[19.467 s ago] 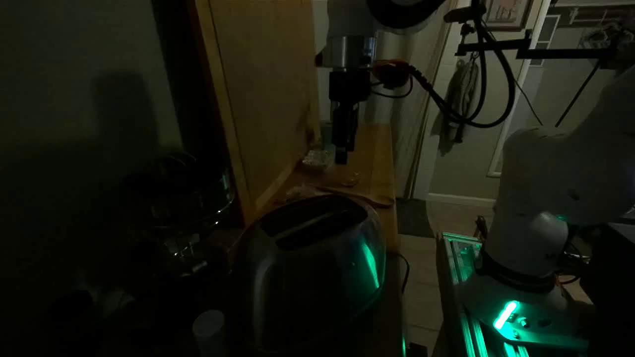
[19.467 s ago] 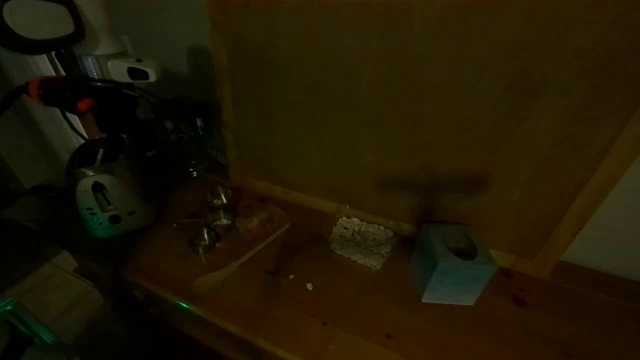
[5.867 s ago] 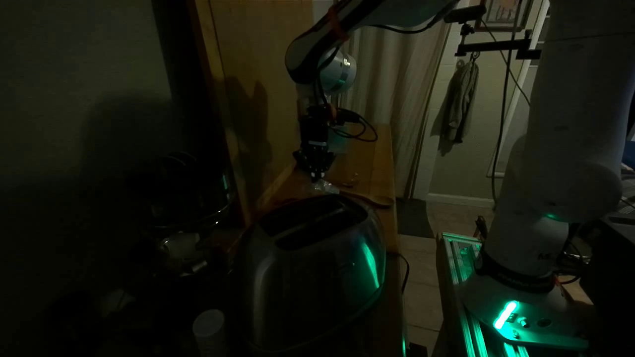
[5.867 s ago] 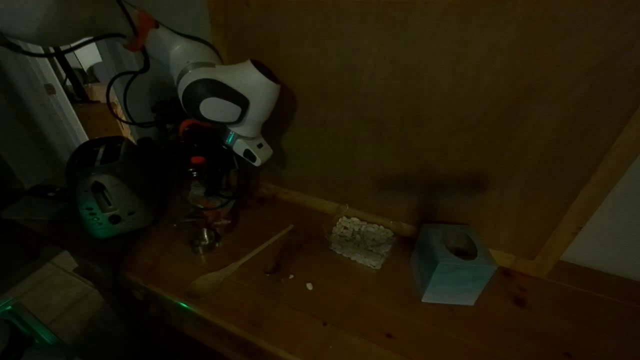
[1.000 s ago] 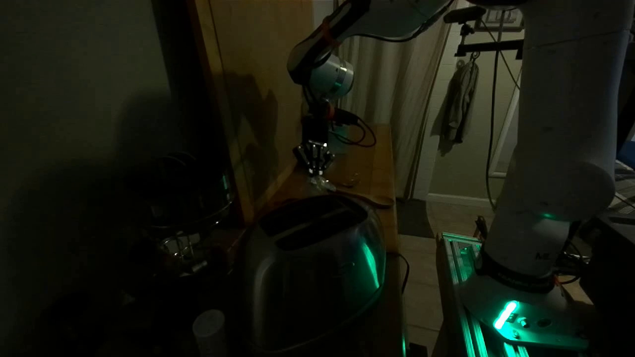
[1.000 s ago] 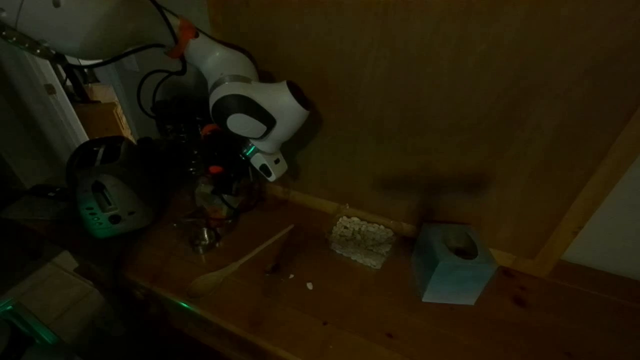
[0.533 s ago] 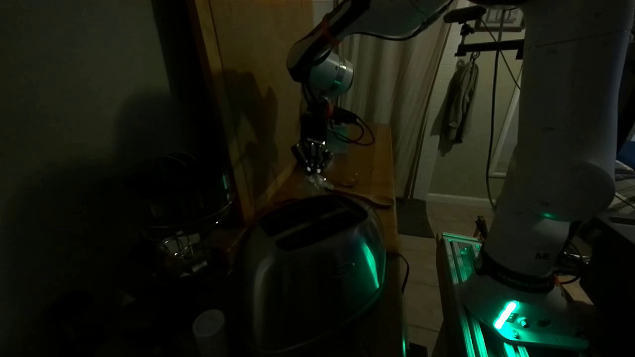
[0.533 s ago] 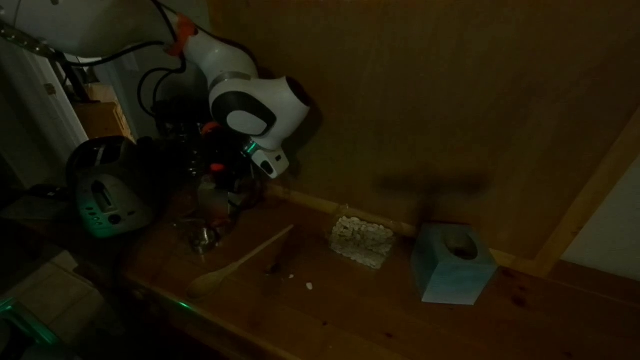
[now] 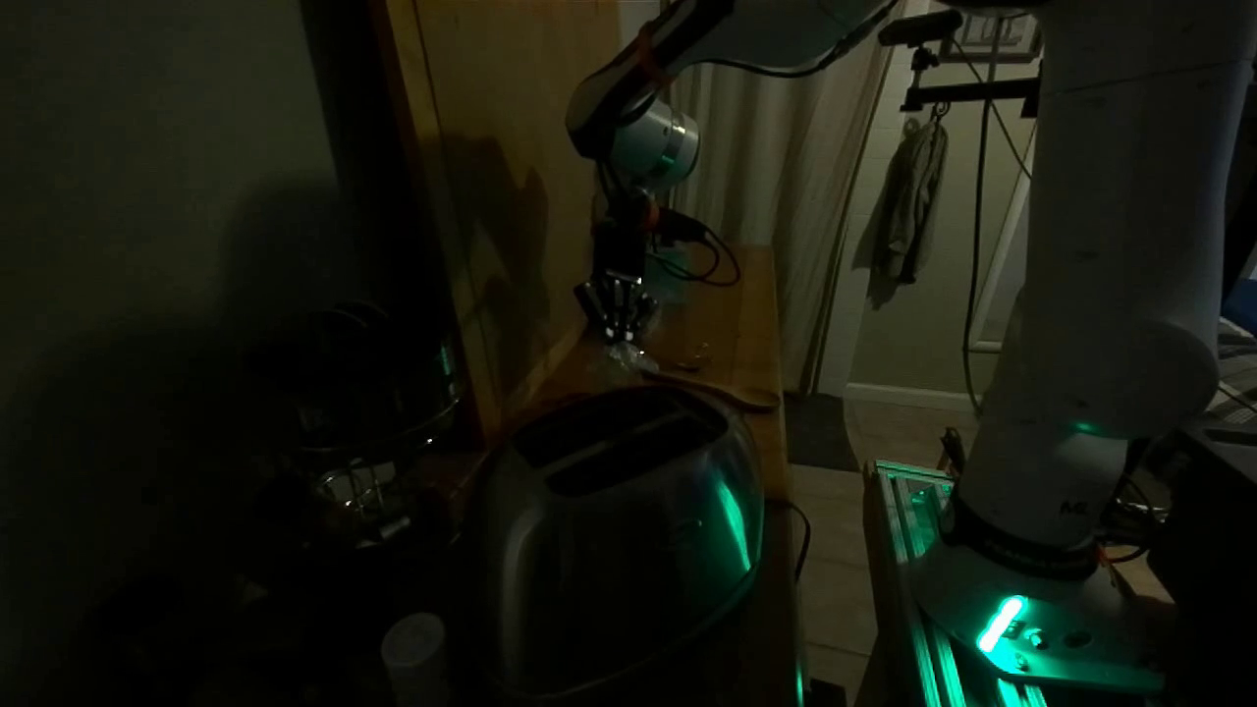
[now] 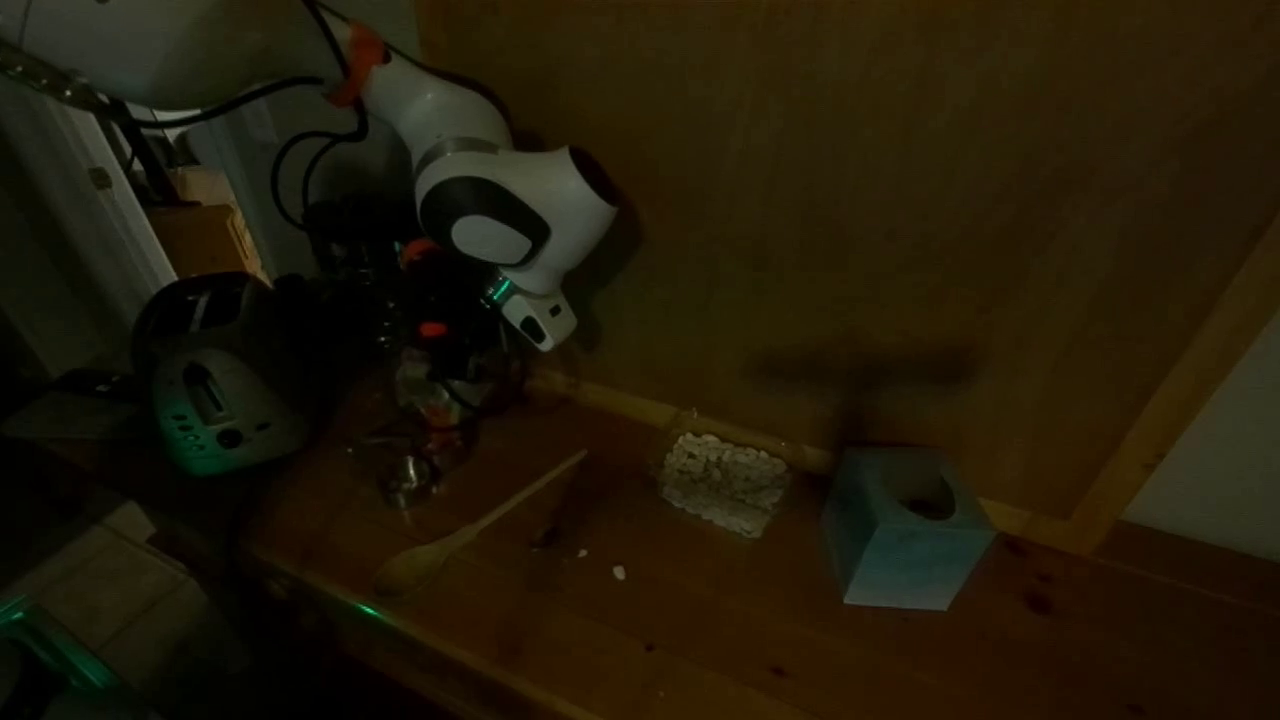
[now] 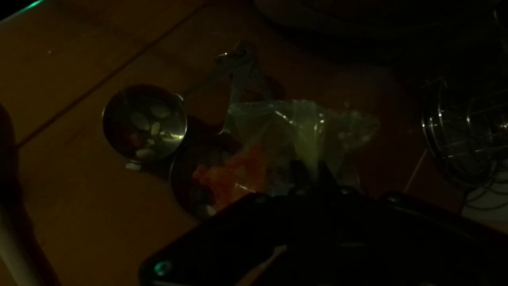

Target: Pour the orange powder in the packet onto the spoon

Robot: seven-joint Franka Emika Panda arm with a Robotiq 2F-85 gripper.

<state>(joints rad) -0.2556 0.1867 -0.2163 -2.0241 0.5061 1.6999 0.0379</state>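
Observation:
My gripper (image 11: 311,171) is shut on the clear plastic packet (image 11: 278,123), pinching it between the two dark fingertips. Orange powder (image 11: 248,171) shows inside the packet's end at the left of the wrist view, over a metal measuring cup (image 11: 180,178) that it partly hides. Beside it, a like metal cup (image 11: 145,123) holds several pale flakes. In an exterior view the packet (image 10: 428,385) hangs under the gripper above the metal cups (image 10: 408,482). The wooden spoon (image 10: 470,535) lies on the table, its bowl toward the front edge, apart from the packet.
A toaster (image 10: 225,400) stands close by the cups. Behind the gripper rises a wooden panel (image 10: 800,200). A clear tub of pale flakes (image 10: 725,485) and a blue tissue box (image 10: 905,560) sit farther along the table. Wire shapes (image 11: 456,131) show in the wrist view. The room is dim.
Much earlier the packet lay on the table by the cups; now it hangs in my gripper. Over the last second the gripper and packet have risen slightly, with the packet's folds shifting.

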